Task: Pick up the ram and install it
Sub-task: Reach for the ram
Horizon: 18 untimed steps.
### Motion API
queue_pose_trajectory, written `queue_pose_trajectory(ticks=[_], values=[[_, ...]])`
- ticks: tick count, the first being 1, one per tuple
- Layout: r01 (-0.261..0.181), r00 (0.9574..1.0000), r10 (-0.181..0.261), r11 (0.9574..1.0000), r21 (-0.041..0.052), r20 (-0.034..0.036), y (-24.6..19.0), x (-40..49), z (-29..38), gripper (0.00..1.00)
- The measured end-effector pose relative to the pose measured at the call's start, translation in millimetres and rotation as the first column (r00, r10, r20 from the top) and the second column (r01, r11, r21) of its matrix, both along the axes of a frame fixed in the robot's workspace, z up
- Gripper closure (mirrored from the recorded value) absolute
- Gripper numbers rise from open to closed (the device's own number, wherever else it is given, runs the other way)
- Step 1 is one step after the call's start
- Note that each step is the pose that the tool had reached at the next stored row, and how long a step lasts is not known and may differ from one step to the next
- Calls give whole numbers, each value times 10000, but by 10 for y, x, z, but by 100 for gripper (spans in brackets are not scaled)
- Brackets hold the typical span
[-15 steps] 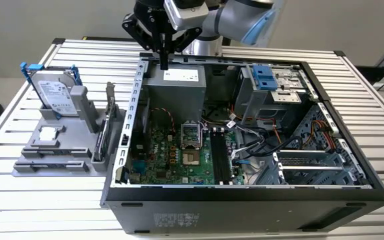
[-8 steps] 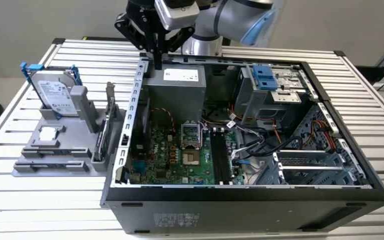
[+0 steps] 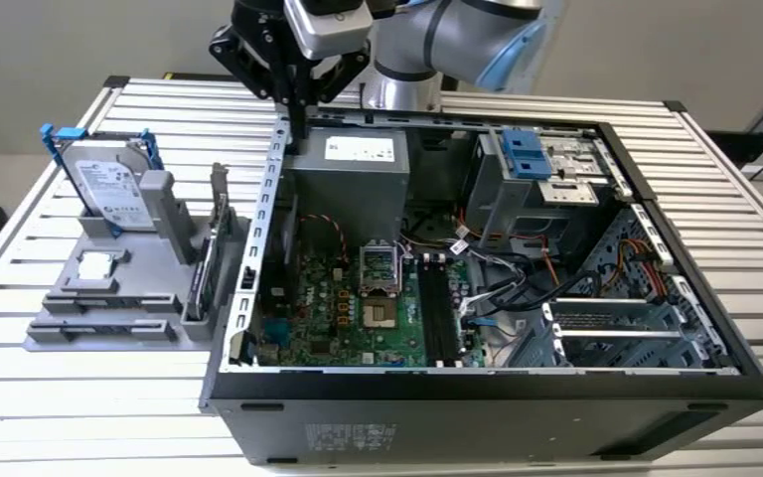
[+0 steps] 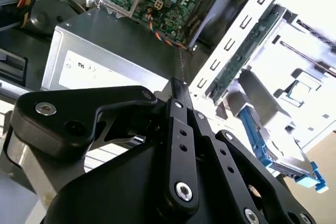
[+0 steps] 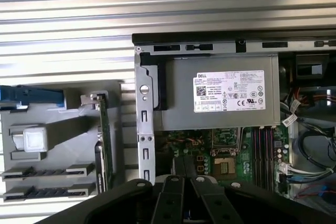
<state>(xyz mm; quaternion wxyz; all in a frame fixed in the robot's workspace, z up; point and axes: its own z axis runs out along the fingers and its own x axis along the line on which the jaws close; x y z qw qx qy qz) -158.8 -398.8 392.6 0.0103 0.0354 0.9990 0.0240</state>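
1. You're on the pick step, and I'd say it's barely begun. Your gripper (image 3: 299, 132) hangs over the back corner of the case (image 3: 488, 393), right at the side wall next to the power supply (image 3: 349, 169).
2. The gripper's fingers are pressed together with nothing between them.
3. As far as I can tell, the ram (image 3: 198, 283) is the dark stick standing on edge in the grey fixture (image 3: 90, 328). The fixture sits on the tabletop (image 3: 90, 393), on the exterior view's left of the case. The ram is well apart from the gripper and nothing is touching it.
4. The card (image 3: 219, 194) with the metal bracket stands just beside the ram in the same fixture.
5. The slots (image 3: 437, 313) on the board look empty, so nothing is installed yet.
6. My guess at what the grab calls for:
   - The fingers need to be spread before you get near the fixture.
   - They need to line up across the ram's flat faces.
   - The approach should be clean and straight.
   - With the card that close there's little room to be sloppy, and a tilted pull could jam the ram in its holder.
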Motion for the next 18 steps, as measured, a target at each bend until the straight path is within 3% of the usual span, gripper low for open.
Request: queue_pose_trajectory(ticks=[18], values=[[1,10000,-1,10000,0,0,0,-283,0,100]])
